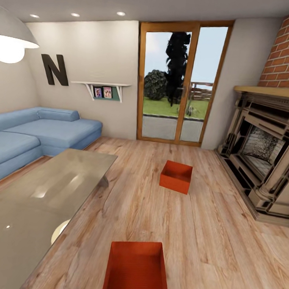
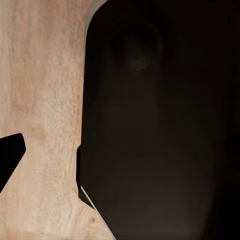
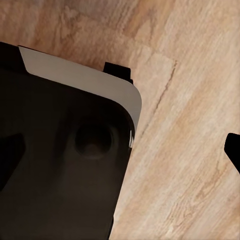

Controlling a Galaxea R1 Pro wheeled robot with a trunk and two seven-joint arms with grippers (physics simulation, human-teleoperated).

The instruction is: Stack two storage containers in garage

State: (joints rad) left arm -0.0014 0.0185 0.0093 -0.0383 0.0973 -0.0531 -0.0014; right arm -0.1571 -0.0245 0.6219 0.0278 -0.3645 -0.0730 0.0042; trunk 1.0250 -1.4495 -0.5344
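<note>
Two red-orange storage bins sit on the light wood-plank floor [image 1: 207, 232] of the living room. They are box-shaped with straight, smooth plastic walls and open tops. The near bin [image 1: 136, 269] lies at the bottom edge of the head view, just beside the glass coffee table [image 1: 49, 186]. The far bin [image 1: 176, 176] sits well apart from it, in the middle of the floor, between the table and the brick fireplace [image 1: 262, 167]. Both bins look empty.

A soft blue sofa [image 1: 39, 132] stands behind the shiny table. Wood-framed glass doors [image 1: 181, 83] show grass and a tree outside.

The wrist views show what the head view does not: dark, rounded robot parts very close up, with grainy wood floor behind them. From these pictures I cannot tell whether either gripper is open or closed.
</note>
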